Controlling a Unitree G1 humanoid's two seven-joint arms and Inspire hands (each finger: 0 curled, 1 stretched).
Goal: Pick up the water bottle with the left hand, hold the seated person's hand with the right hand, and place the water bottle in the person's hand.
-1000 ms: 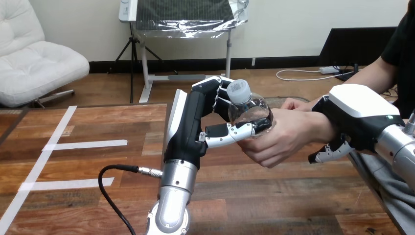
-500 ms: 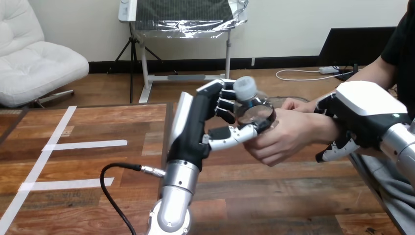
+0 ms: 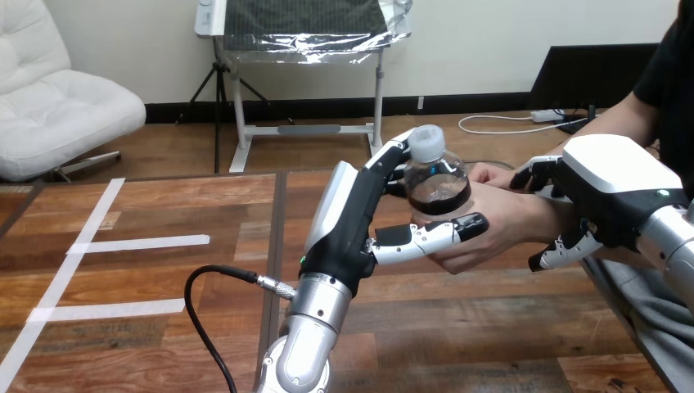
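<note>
On my feed the left robot hand (image 3: pixel 356 225) is raised over the brown wooden tabletop (image 3: pixel 491 327). It is letting go of the small clear plastic water bottle (image 3: pixel 439 184), which has a white cap and dark liquid inside. Its fingers (image 3: pixel 391 154) curl round the far side of the bottle near the neck, and its thumb (image 3: pixel 438 233) stretches across just below the base. The bottle stands upright, its bottom resting in the person's hand (image 3: pixel 499 221), which cups it from underneath at the view's right. I see only one robot hand at it. The right robot hand (image 3: pixel 610 184) sits loosely around the person's wrist (image 3: pixel 542 214), fingers wrapping over the top and under it, just behind the cupped hand
</note>
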